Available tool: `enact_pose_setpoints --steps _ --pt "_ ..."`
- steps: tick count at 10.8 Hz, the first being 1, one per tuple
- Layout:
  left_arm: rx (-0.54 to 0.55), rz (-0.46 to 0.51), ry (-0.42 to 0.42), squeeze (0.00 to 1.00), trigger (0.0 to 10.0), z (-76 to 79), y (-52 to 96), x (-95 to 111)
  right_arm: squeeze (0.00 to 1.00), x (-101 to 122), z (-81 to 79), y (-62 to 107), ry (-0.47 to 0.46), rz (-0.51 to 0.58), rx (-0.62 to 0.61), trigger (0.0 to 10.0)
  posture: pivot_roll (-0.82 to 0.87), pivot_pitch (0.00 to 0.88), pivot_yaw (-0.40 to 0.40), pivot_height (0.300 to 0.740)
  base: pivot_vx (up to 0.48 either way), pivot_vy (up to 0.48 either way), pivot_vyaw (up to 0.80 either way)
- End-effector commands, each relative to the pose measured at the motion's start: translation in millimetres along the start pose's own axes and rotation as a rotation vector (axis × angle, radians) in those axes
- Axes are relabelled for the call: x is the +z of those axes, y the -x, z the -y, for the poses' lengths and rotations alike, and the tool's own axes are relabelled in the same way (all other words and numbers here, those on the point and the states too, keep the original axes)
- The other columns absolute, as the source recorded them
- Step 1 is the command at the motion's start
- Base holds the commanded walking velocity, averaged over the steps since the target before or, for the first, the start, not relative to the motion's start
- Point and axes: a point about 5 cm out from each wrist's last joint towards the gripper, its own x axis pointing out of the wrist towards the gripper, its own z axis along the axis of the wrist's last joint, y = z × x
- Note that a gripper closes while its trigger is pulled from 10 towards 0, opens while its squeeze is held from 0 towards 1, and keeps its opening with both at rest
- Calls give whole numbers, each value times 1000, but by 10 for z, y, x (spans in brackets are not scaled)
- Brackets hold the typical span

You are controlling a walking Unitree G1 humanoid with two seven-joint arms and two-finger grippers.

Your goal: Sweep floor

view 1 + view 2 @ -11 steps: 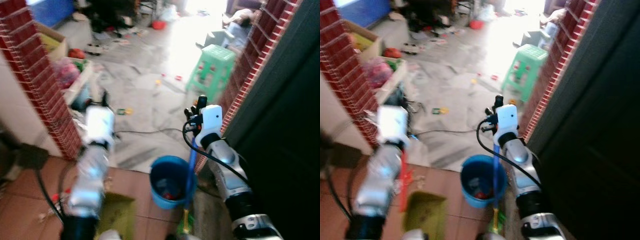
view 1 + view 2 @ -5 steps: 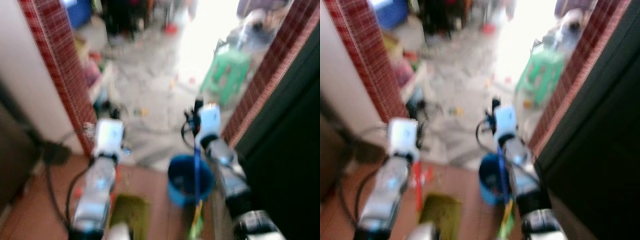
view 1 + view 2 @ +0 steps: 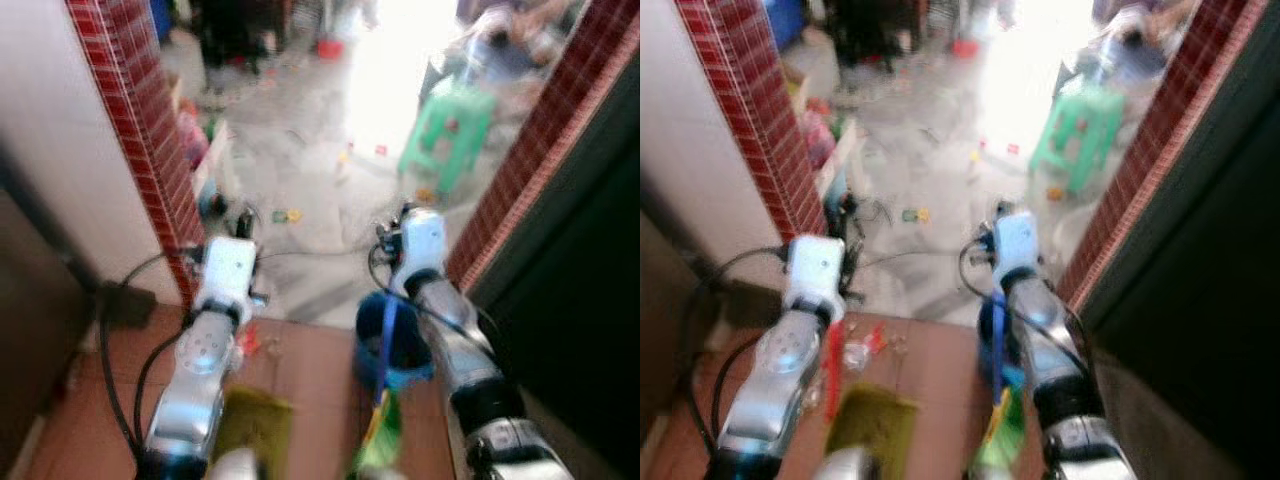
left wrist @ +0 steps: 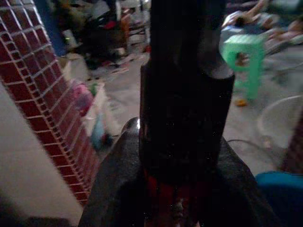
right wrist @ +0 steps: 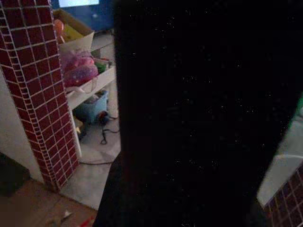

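Left eye view, blurred: the left gripper [image 3: 243, 222] and right gripper [image 3: 403, 215] reach forward over a doorway between red brick pillars [image 3: 135, 120]. A blue broom handle [image 3: 385, 340] slants down beside the right arm, over a blue bucket [image 3: 392, 345]; a yellow-green dustpan [image 3: 252, 428] hangs from the left gripper above the brown tiles. Each gripper's fingers are closed around a handle.

Right eye view: a green stool [image 3: 1080, 125] stands on the littered grey floor [image 3: 940, 150] beyond.

Left wrist view: dark fingers press around a black, red-tipped handle [image 4: 182, 118].

Right wrist view: a dark shape covers most of it; a shelf [image 5: 87, 85] stands by the brick.
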Motion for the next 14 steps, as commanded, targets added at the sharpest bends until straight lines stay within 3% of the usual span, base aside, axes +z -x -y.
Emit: enact_pose_setpoints --steps 1,6,10,14 --pt "-10 63 -36 0 10000 -24 -29 151 0 102 -71 -66 -13 32 24 10000 31 0 -93 740 0 480 0" --pt "26 69 -9 0 10000 -79 -18 180 0 97 -166 -101 -20 30 56 10000 36 0 -79 740 0 480 0" --pt "12 143 8 0 10000 -5 -57 374 0 76 -140 -99 -12 22 53 10000 46 0 -93 740 0 0 0" --pt "34 208 25 0 10000 -39 -58 525 0 128 -158 -125 2 51 52 10000 47 0 -98 740 0 0 0"
